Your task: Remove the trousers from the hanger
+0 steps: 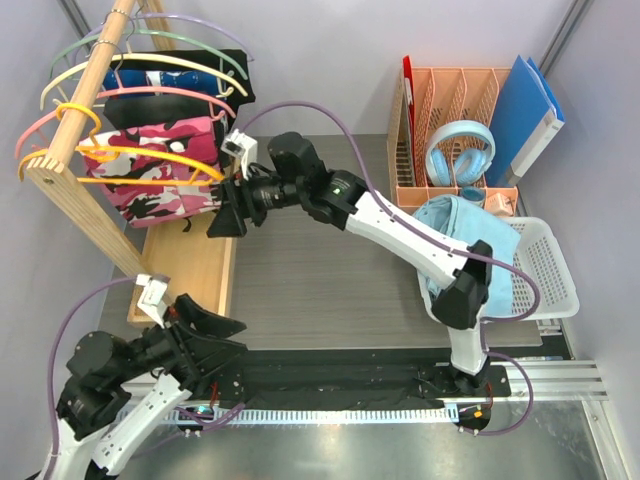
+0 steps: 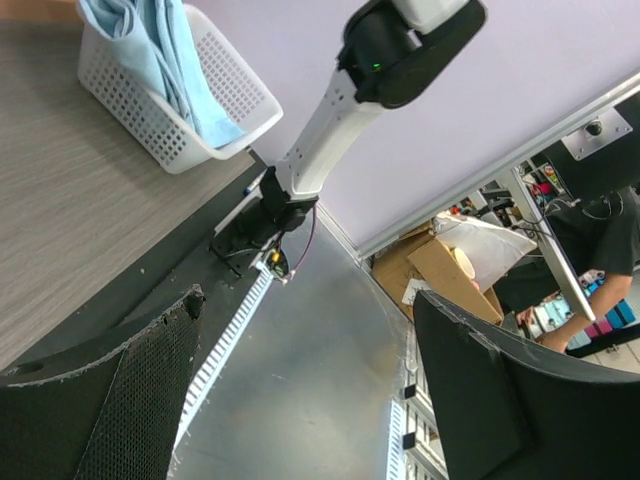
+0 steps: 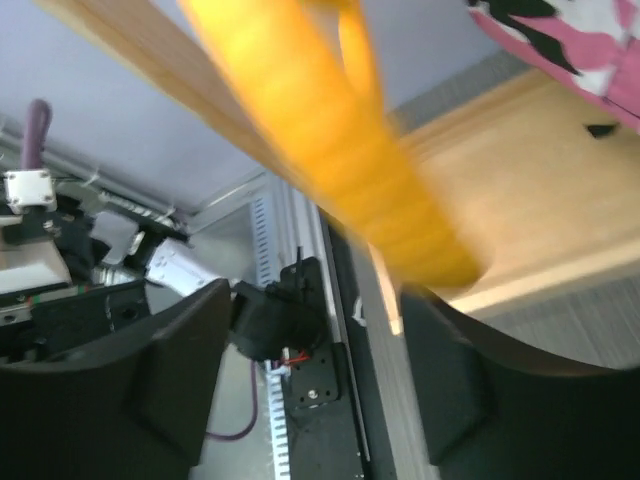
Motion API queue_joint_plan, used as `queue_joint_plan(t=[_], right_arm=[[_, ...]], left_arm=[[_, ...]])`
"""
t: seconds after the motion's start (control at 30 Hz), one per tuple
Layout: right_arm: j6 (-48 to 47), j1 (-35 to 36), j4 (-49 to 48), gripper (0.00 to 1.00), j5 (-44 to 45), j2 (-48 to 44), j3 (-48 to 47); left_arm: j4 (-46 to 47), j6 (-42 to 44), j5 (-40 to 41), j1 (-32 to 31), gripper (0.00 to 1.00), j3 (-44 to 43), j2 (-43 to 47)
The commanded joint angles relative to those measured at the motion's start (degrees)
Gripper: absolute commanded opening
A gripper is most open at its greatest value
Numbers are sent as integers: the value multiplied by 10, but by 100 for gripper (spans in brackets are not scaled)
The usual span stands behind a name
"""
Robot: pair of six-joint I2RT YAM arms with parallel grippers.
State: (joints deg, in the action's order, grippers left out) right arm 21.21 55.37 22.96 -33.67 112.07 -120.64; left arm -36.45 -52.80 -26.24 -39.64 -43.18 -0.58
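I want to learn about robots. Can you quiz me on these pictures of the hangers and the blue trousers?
1. Where are the trousers?
A. on a hanger
B. in the white basket
C. in a gripper
2. Fill the gap: the arm reaching up to the yellow-orange hanger is the ____ one.
3. True or false: the left gripper is open and holds nothing.

Key:
1. B.
2. right. The right gripper is at the hanger, with its jaws open.
3. true.
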Motion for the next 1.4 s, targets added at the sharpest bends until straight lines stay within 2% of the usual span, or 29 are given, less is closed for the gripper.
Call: queue_joint_plan(t=[0.0, 0.03, 0.07, 0.1, 0.13, 0.17, 0.23, 0.27, 0.33, 0.37, 0.43, 0.47, 0.57, 0.73, 0.83, 0.87, 0.93, 1.0, 1.07, 1.13, 1.37], right_arm=[[-2, -1, -3, 80, 125, -114, 99], [2, -1, -4, 83, 179, -156, 121], [3, -1, -4, 92, 205, -178, 170], [6, -1, -5, 95, 234, -199, 196], [15, -1, -5, 96, 301, -251, 224], [22, -1, -7, 99, 331, -276, 286], [40, -1, -26, 100, 428, -359, 356], [48, -1, -52, 100, 452, -392, 432], [64, -1, -84, 100, 515, -482, 516], [86, -1, -102, 100, 526, -513, 602], [105, -1, -166, 100, 539, -578, 688], [127, -1, -216, 100, 547, -638, 771], [153, -2, -297, 100, 563, -746, 905], [204, -1, -422, 100, 537, -825, 1082], [235, 0, -521, 100, 515, -848, 1175], [244, -1, -582, 100, 511, -852, 1199], [274, -1, -634, 100, 515, -864, 1269], [298, -1, -649, 100, 543, -885, 1298], [315, -1, -563, 100, 558, -893, 1286], [320, -1, -539, 100, 559, -906, 1285], [342, 0, -472, 100, 587, -933, 1282]], left_arm=[[63, -35, -15, 2, 85, 38, 30], [71, -39, -17, 2, 85, 46, 31], [86, -42, -18, 2, 85, 61, 29], [91, -45, -16, 2, 85, 66, 29], [98, -47, -14, 2, 86, 72, 30], [116, -49, -7, 2, 86, 86, 30], [135, -59, -3, 2, 86, 102, 30], [166, -65, -2, 2, 86, 124, 30], [210, -97, -5, 2, 86, 156, 29], [238, -107, -7, 2, 86, 171, 28], [311, -136, -6, 2, 87, 221, 20], [337, -145, -7, 2, 87, 239, 16], [442, -176, -7, 2, 88, 299, -9], [602, -215, -6, 2, 88, 372, -50], [647, -227, -6, 2, 88, 401, -56], [652, -226, -4, 2, 88, 406, -53], [648, -225, 6, 2, 88, 420, -43], [638, -228, 14, 2, 88, 428, -19], [619, -230, 20, 2, 88, 447, 2], [601, -235, 21, 2, 88, 454, 33], [607, -232, 19, 2, 88, 471, 22]])
